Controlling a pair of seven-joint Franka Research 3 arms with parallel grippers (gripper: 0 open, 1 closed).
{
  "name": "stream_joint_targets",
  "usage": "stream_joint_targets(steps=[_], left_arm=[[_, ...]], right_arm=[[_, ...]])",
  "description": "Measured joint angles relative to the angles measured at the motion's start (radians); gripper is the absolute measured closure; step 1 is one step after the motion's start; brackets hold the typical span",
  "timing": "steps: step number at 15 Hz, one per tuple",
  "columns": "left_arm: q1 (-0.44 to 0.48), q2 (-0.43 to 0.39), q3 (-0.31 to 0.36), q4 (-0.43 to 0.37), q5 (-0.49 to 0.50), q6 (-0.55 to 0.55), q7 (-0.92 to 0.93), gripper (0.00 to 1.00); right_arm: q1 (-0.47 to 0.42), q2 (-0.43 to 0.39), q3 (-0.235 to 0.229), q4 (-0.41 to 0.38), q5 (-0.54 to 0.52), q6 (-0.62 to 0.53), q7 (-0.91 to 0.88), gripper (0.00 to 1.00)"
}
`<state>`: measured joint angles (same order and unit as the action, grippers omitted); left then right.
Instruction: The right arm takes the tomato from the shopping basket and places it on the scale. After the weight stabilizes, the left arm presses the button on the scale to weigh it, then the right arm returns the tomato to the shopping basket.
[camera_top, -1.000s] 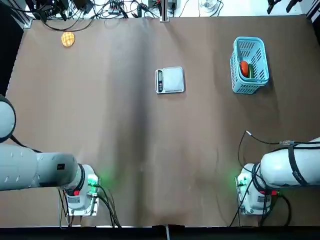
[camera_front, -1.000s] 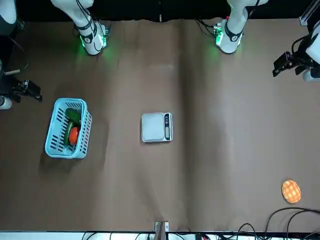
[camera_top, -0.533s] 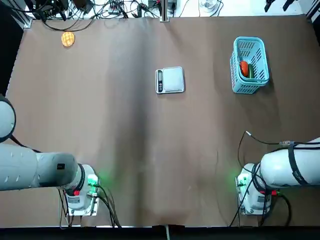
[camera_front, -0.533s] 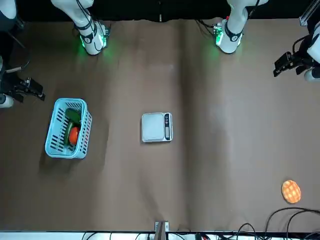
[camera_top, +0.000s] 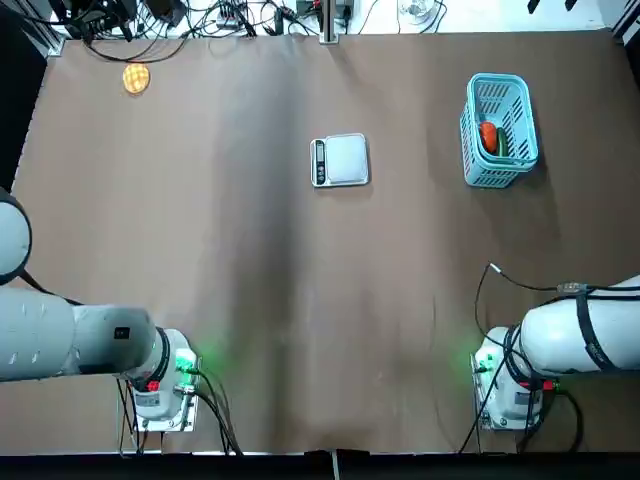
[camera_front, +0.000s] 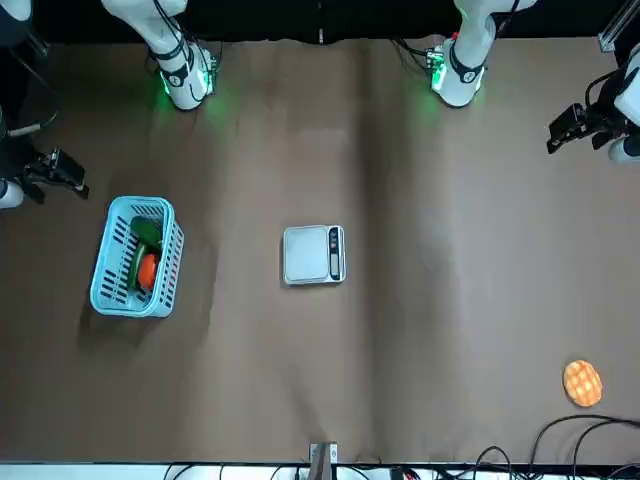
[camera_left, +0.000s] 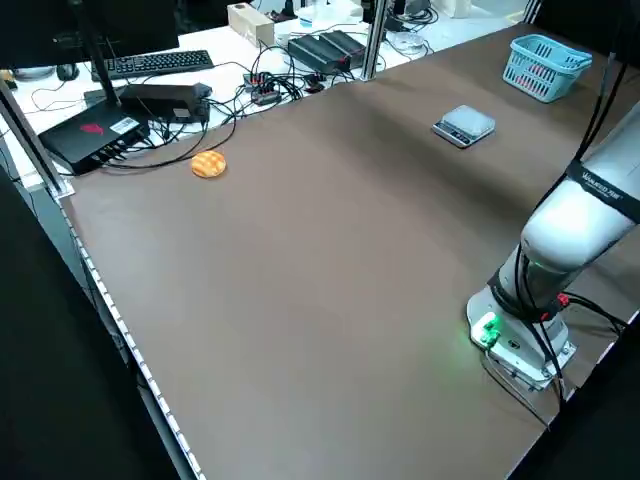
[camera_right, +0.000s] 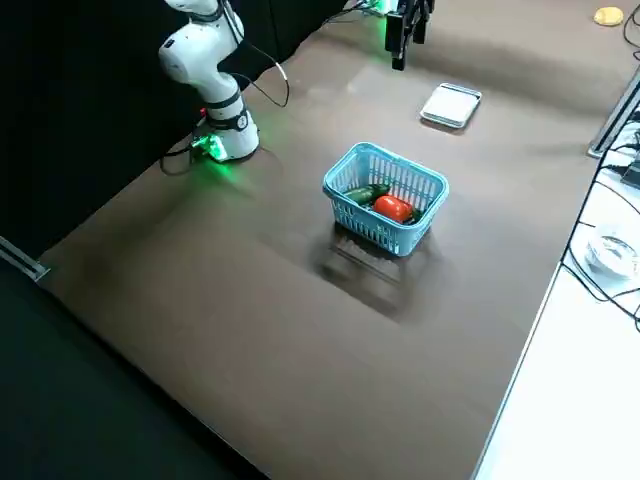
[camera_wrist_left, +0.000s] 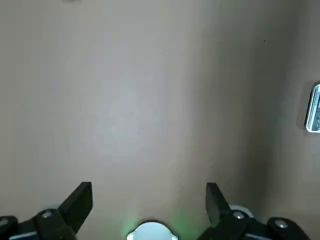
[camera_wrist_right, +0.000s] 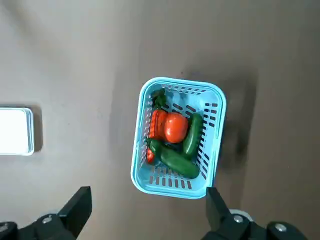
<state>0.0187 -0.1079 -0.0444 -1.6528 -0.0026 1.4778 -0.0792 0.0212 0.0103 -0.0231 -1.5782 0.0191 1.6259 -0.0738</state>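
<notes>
The tomato (camera_wrist_right: 175, 127) lies in the light-blue shopping basket (camera_wrist_right: 182, 82) beside green vegetables. Seen from overhead, the basket (camera_top: 498, 78) stands at the far right and the scale (camera_top: 345, 158) in the middle, its dark control strip toward the left arm's side; the button cannot be made out. In the front view my right gripper (camera_front: 68, 178) hangs near the basket (camera_front: 140, 203), toward the table's right edge. Its wrist view shows it open (camera_wrist_right: 145, 212), high above the basket and empty. My left gripper (camera_front: 560, 132) is far out on the left, open (camera_wrist_left: 147, 200) and empty.
A flat yellow-orange round item (camera_top: 136, 77) lies at the far left corner of the brown table. Cables and equipment run along the far edge. The arms' bases (camera_top: 160, 385) glow green at the near edge.
The right gripper has shifted slightly near the basket. The left gripper, tomato, basket and scale have not moved.
</notes>
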Motion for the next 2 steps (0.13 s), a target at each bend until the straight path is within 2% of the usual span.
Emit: stream_joint_targets(steps=[2], left_arm=[[0.0, 0.0, 0.0, 0.0, 0.0, 0.0, 0.0, 0.0]], right_arm=[[0.003, 0.0, 0.0, 0.0, 0.0, 0.0, 0.0, 0.0]])
